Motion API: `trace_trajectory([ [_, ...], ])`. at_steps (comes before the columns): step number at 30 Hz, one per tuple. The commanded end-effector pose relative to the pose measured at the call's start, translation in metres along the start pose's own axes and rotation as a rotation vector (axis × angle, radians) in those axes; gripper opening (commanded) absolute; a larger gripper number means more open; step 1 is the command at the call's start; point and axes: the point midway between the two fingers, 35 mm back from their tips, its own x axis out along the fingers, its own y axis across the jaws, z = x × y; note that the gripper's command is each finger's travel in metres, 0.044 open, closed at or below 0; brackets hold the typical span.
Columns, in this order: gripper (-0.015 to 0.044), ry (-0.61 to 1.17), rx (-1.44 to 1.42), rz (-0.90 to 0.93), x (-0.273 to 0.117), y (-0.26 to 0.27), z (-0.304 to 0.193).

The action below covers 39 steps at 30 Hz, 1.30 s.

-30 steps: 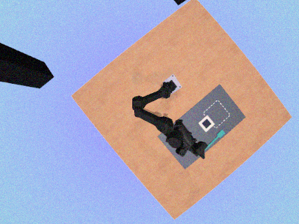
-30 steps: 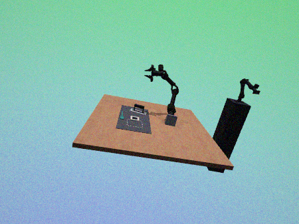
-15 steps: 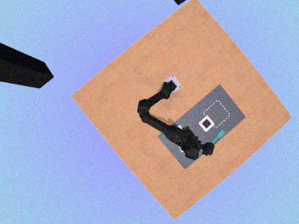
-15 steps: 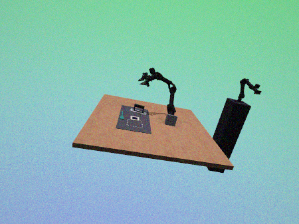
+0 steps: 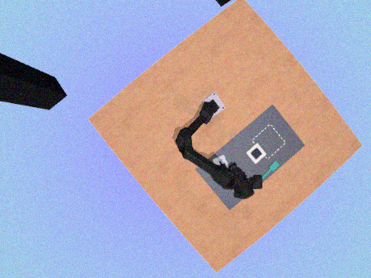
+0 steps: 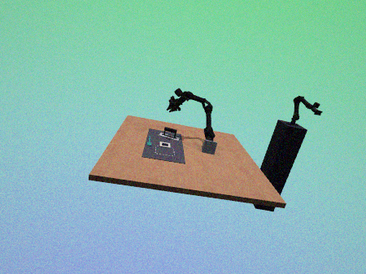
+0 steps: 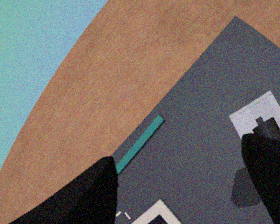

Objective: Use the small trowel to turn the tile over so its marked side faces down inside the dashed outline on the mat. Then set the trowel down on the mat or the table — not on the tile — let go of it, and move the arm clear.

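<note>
1. The fingers (image 6: 171,110) stand fairly wide, holding nothing, above the mat (image 5: 284,139) (image 6: 179,158) (image 7: 200,85).
2. The tile (image 5: 250,150) (image 6: 161,145) (image 7: 160,204) lies beside the dashed outline (image 5: 284,140) (image 6: 155,152); the wrist view crops it.
3. The arm hides part of the trowel (image 5: 274,166) (image 6: 150,142) (image 7: 140,145) from above.

Bench-type robot workspace, lab-like; no room visible to name further. My arm (image 5: 184,139) (image 6: 208,115) is mounted on a wood-toned worktop (image 5: 157,179) (image 6: 130,164) with a dashed-outline mat (image 5: 231,200) (image 6: 179,158) (image 7: 200,95). Second arm (image 6: 297,108) stands on a black pedestal (image 6: 282,156) alongside.
</note>
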Motion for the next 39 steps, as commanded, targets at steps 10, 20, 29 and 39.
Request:
trace_trajectory([
  [10,0.027,0.29,-0.218,-0.202,0.056,-0.046,-0.044],
  [20,0.027,0.552,-0.381,-0.325,0.084,-0.089,-0.079],
  [29,0.027,0.592,-0.404,-0.339,0.091,-0.097,-0.086],
  [39,0.027,0.592,-0.404,-0.339,0.104,-0.104,-0.093],
])
